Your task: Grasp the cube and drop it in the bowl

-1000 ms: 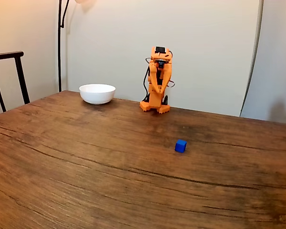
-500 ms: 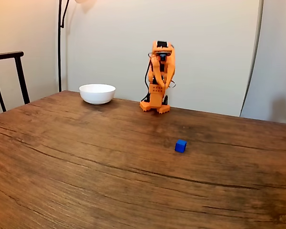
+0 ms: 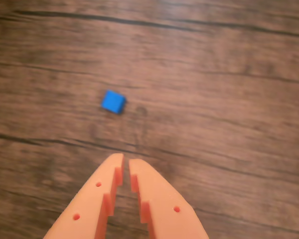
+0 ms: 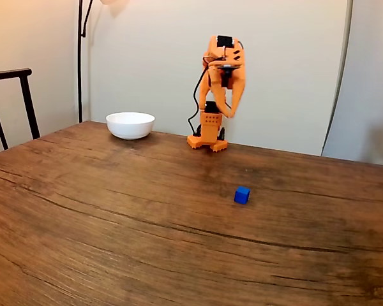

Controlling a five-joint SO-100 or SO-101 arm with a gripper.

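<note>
A tiny bright-blue cube lies on the wooden table, right of centre in the fixed view. The wrist view has the cube well ahead of my gripper, slightly to the left. My orange fingers are nearly together with only a thin slit between the tips and nothing held. In the fixed view my gripper hangs high above the arm's base, far behind the cube. The white bowl rests at the table's back left, left of the arm.
A dark chair back rises at the left edge of the fixed view, and a lamp pole stands behind the bowl. Bare wood lies between the arm's base and the cube.
The arm has unfolded from its tucked pose, lifting its upper part and gripper higher. Cube and bowl have stayed in place.
</note>
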